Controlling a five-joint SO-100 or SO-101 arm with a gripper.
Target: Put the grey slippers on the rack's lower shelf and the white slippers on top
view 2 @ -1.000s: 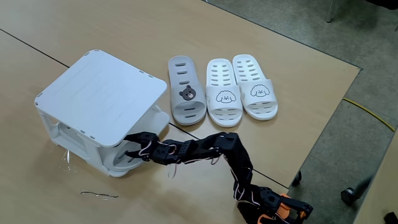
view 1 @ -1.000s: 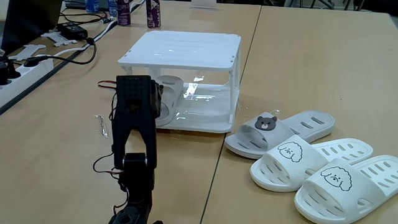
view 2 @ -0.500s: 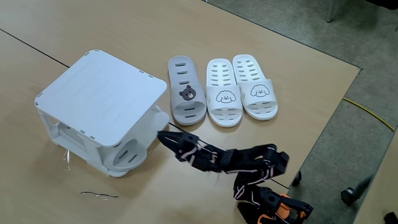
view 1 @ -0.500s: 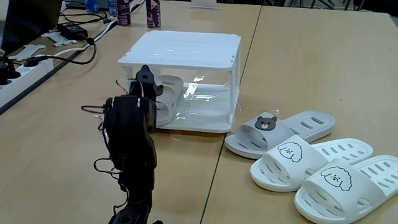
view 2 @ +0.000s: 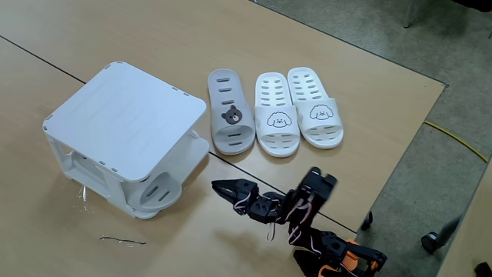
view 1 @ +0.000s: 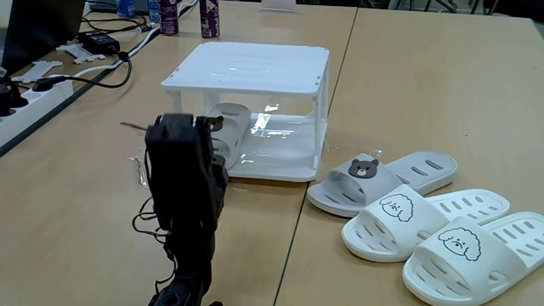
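One grey slipper (view 2: 157, 191) lies on the lower shelf (view 1: 285, 153) of the rack (view 2: 123, 115), left of centre. The tool (view 2: 217, 185), empty, pressed together, hangs low over the table (view 2: 215, 238).

The setting looked like an office or lab workspace; several light wood-topped desks (view 1: 408, 93) were pushed together edge to edge, with seams between them; a white power strip (view 1: 34, 100) lay at the left of a fixed view, black cables (view 1: 106, 64) trailing from it; a dark monitor edge (view 1: 38, 30) and small bottles (view 1: 208, 19) stood at the far side; in the other fixed view, grey carpet (view 2: 430, 46), a yellow cable (view 2: 457, 138) and a chair castor (view 2: 432, 241) showed.
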